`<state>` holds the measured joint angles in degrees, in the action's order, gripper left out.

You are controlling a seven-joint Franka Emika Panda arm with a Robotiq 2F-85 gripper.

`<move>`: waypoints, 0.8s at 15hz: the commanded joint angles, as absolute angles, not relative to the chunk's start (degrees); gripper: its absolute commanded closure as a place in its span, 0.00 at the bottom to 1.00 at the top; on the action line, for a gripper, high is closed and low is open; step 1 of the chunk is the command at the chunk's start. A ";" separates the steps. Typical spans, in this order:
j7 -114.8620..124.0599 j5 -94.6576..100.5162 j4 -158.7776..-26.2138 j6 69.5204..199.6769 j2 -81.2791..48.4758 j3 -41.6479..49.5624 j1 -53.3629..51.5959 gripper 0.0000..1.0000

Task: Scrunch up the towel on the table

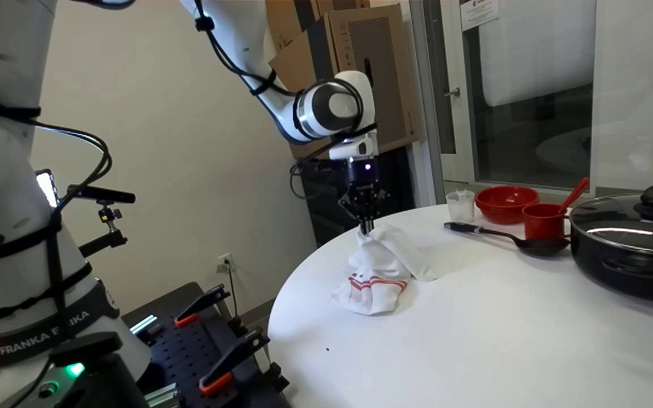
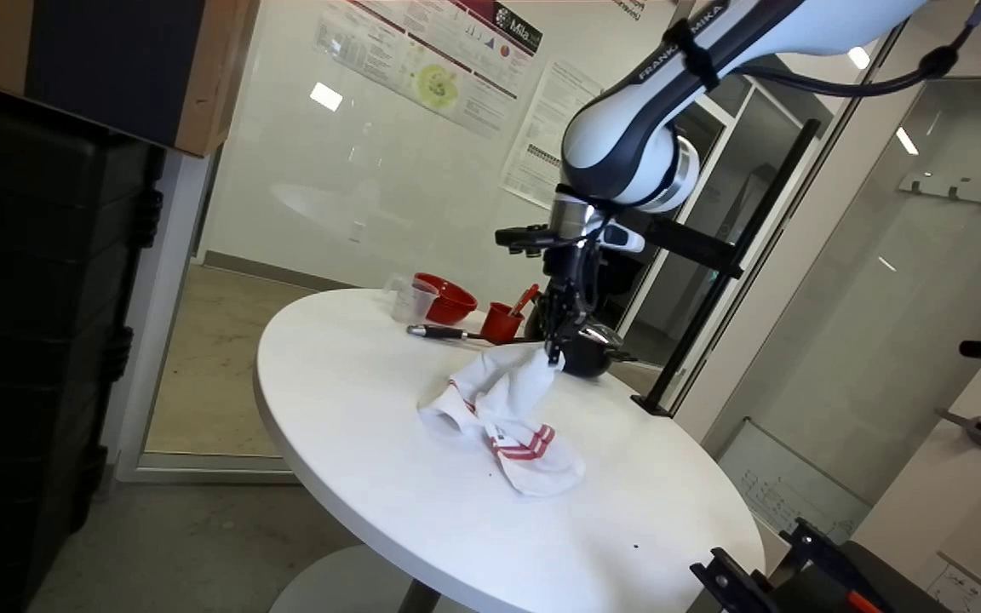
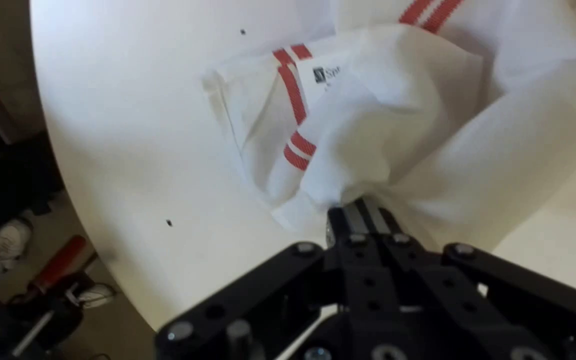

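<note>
Plainly, I had the gripper [image 3: 364, 212] pointing down, its two fingers [image 3: 339, 222] drawn together with a pinch of the white towel [image 1: 382, 263] caught at the tips; from there the cloth rose to a small peak in both exterior views, while its loose lower folds rested on the white table [image 1: 474, 340]; red stripes [image 3: 293, 95] crossed those folds, and in the wrist view I could read only the start of a printed label [image 3: 323, 75], a fold covering the rest; two dark specks [image 3: 169, 223] marked the tabletop near the towel. Farther out in an exterior view, apart from the cloth, a black spoon [image 1: 542, 247] lay with its handle toward a translucent cup [image 1: 461, 207]; a red bowl [image 1: 505, 216] sat just beside that cup, and a red mug [image 1: 542, 222] stood near the bowl with a red utensil [image 1: 575, 194] leaning in it; a black pan [image 1: 627, 272] stood near the mug, its glass lid [image 1: 598, 221] on; behind the arm [image 1: 241, 34] were brown cardboard boxes [image 1: 400, 62].
</note>
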<state>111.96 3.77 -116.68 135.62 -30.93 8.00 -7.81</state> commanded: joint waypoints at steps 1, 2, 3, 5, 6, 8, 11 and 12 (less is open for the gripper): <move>117.35 -3.75 -107.37 127.59 -40.55 3.84 -8.19 1.00; 116.15 -6.71 -105.52 125.59 -42.25 1.83 -7.19 1.00; 115.72 -2.79 -111.48 130.16 -37.74 4.43 -8.69 0.99; 115.64 -5.46 -108.44 128.32 -41.05 2.93 -8.80 0.99; 115.63 -5.75 -107.61 128.00 -41.79 2.80 -8.80 1.00; 114.17 -10.40 -110.30 127.98 -39.48 1.77 -5.07 1.00; 109.84 -17.77 -109.06 126.16 -41.77 0.62 0.42 1.00; 107.31 -19.65 -108.31 125.63 -42.96 0.43 2.42 1.00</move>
